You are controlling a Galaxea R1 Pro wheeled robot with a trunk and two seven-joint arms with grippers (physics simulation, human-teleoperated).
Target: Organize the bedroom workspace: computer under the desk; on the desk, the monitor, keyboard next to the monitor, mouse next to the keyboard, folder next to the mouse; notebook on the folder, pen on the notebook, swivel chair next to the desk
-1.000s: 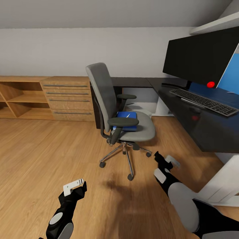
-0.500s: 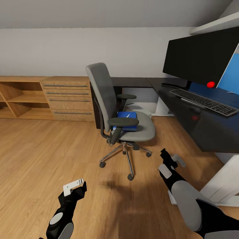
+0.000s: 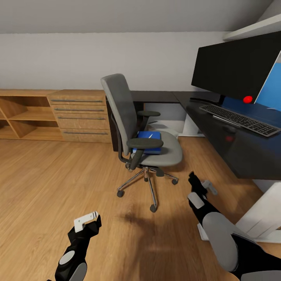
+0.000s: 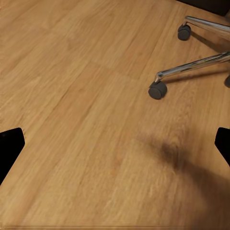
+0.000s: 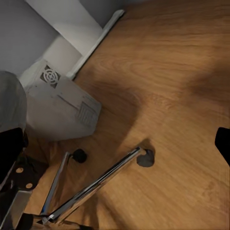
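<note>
The grey swivel chair (image 3: pixel 141 132) stands on the floor left of the black desk (image 3: pixel 238 150). On its seat lies the blue folder (image 3: pixel 147 137) with a thin white pen (image 3: pixel 150 134) on top. The monitor (image 3: pixel 234 68) and the keyboard (image 3: pixel 244 119) are on the desk. The light-grey computer (image 3: pixel 167 114) sits under the desk's corner and also shows as the computer (image 5: pixel 60 108) past the chair's legs. My left gripper (image 3: pixel 89 222) (image 4: pixel 115 143) and right gripper (image 3: pixel 201 185) (image 5: pixel 115 143) hang open over the floor, holding nothing. Mouse and notebook are out of view.
A light wooden chest (image 3: pixel 80 116) and open shelves (image 3: pixel 21 117) line the back wall on the left. A small red round thing (image 3: pixel 247 99) sits before the monitor. The chair's chrome legs and casters (image 4: pixel 157 89) (image 5: pixel 145 158) spread close ahead. A white panel (image 3: pixel 261 216) stands right of my right arm.
My right gripper has shifted a little to the right and forward away from me. My left gripper has sunk slightly. The chair and desk items have not moved.
</note>
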